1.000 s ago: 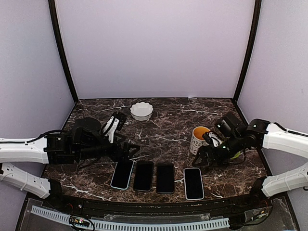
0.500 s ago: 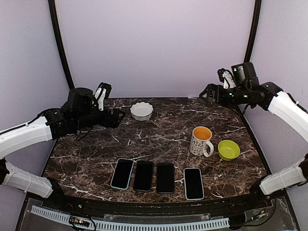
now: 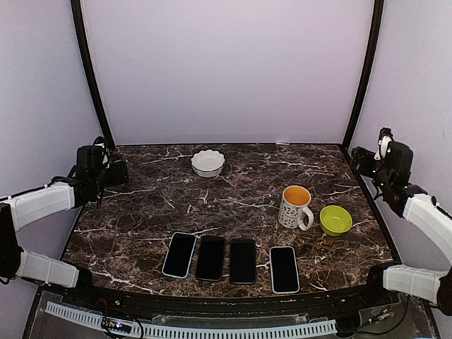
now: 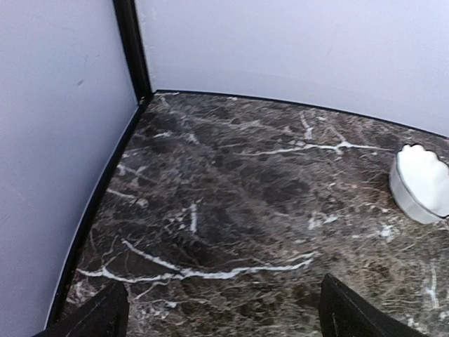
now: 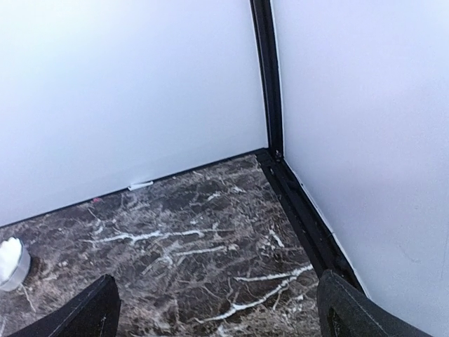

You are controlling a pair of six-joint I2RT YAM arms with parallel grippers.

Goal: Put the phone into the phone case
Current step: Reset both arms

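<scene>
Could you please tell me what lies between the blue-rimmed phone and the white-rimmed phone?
A black phone and a second black phone lie side by side between the blue-rimmed phone and the white-rimmed phone; the top view shows it.

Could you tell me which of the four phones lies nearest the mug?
The rightmost phone, white-rimmed and set slightly apart from the row, just in front of the mug.

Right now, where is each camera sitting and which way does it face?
Top: above and behind the arms, looking down at the table and phones; left arm and right arm show at the sides.
Left wrist: on the left arm, facing the back left corner; open left pincer tips show.
Right wrist: on the right arm, facing the back right corner; open right pincer tips show.
Shared: both wrist views catch the white bowl.
</scene>
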